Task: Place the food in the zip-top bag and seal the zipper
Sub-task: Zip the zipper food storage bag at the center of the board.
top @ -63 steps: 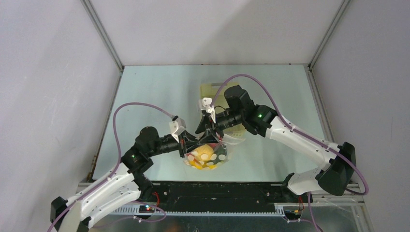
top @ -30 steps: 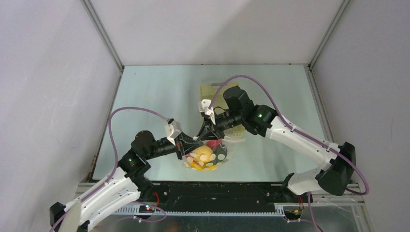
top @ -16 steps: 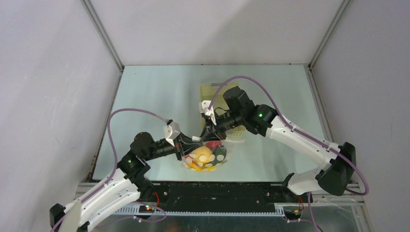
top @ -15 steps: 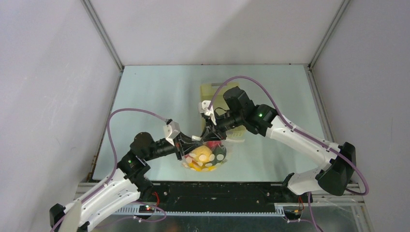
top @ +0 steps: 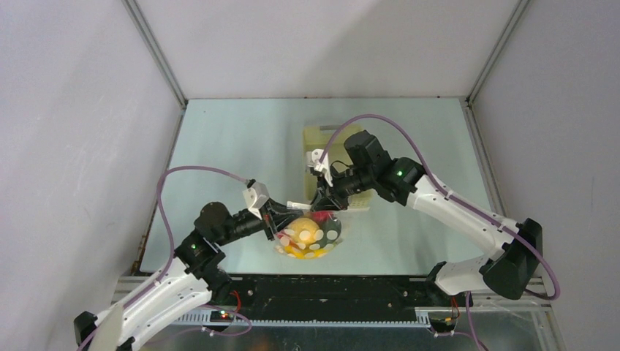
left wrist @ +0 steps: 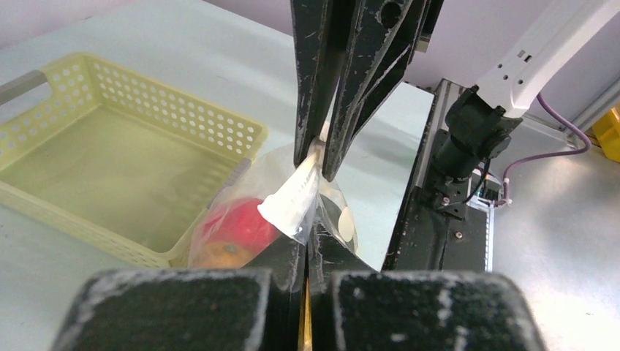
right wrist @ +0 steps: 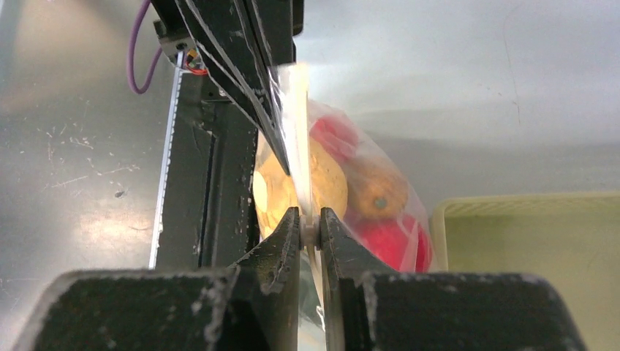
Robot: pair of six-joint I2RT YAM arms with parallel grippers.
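Note:
The clear dotted zip-top bag hangs between my two grippers near the table's front, holding the food: a yellow piece, red fruits and an orange piece. My left gripper is shut on the bag's white zipper strip at its left end. My right gripper is shut on the same zipper a little to the right. In the left wrist view the right gripper's fingers pinch the strip just beyond my own gripper. In the right wrist view my gripper clamps the strip.
The pale yellow perforated basket stands behind the bag, under the right arm; it looks empty in the left wrist view. The black base rail runs along the near edge, close below the bag.
The left gripper has slid left along the zipper and the right gripper has shifted slightly right, so the two are farther apart on the strip. The bag stays lifted.

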